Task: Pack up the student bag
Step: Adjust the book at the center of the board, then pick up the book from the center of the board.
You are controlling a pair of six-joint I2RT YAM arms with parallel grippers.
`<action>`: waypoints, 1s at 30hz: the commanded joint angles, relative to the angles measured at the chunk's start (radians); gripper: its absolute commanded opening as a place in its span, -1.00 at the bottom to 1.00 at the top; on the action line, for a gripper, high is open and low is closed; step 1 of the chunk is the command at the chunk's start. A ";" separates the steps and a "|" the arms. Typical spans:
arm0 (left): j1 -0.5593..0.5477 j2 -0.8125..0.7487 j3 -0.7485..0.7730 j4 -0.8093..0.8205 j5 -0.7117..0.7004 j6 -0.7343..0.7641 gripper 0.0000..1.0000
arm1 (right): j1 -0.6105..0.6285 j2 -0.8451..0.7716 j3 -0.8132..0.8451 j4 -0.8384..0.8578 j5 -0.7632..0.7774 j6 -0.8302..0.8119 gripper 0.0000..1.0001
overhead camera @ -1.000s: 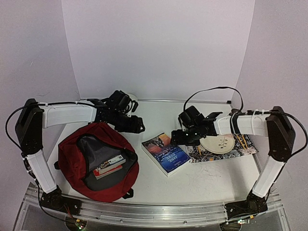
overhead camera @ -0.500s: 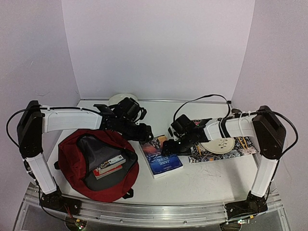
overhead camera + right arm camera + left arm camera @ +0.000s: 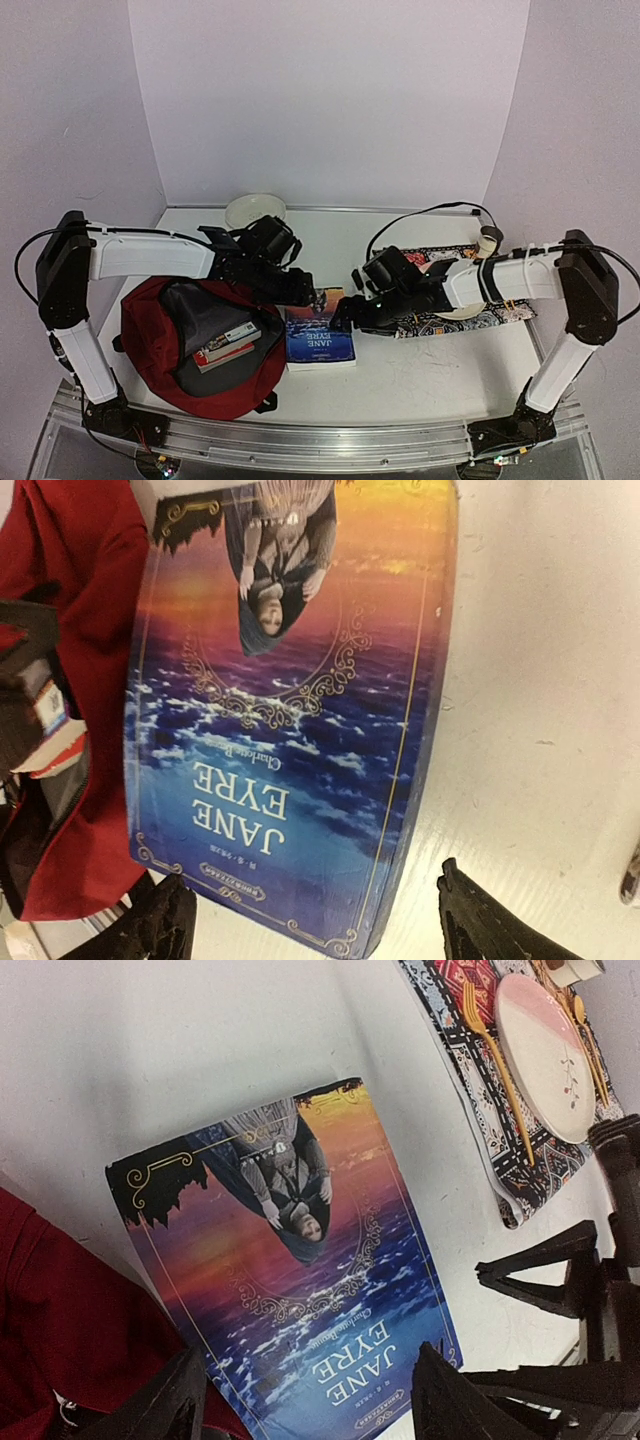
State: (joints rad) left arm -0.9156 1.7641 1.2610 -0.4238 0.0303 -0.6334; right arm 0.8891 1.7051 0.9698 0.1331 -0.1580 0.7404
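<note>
On the table from above, the student bag (image 3: 145, 330) lies open at the left, and a Jane Eyre paperback (image 3: 320, 340) rests just beside its opening. The left gripper (image 3: 303, 290) and right gripper (image 3: 345, 315) hover at the book's far end. In the left wrist view, fingers (image 3: 165, 1405) stand apart, straddling the cover. In the right wrist view, fingers (image 3: 480, 920) spread equally wide, likely placed to steer the book bagward.
</note>
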 commanded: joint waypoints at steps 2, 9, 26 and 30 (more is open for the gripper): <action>-0.045 -0.022 0.022 0.001 -0.040 -0.004 0.43 | -0.002 -0.086 -0.115 0.116 0.019 0.141 0.66; -0.060 -0.010 -0.043 -0.011 -0.060 -0.069 0.46 | -0.002 -0.080 -0.197 0.211 -0.045 0.217 0.65; -0.035 0.123 -0.100 -0.019 -0.105 -0.071 -0.09 | -0.002 0.041 -0.233 0.338 -0.155 0.251 0.63; -0.036 0.151 -0.121 -0.010 -0.091 -0.081 -0.25 | -0.003 0.078 -0.235 0.407 -0.192 0.266 0.63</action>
State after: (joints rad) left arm -0.9539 1.8744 1.1689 -0.4127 -0.0623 -0.7067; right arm 0.8867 1.7341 0.7479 0.4891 -0.2998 0.9847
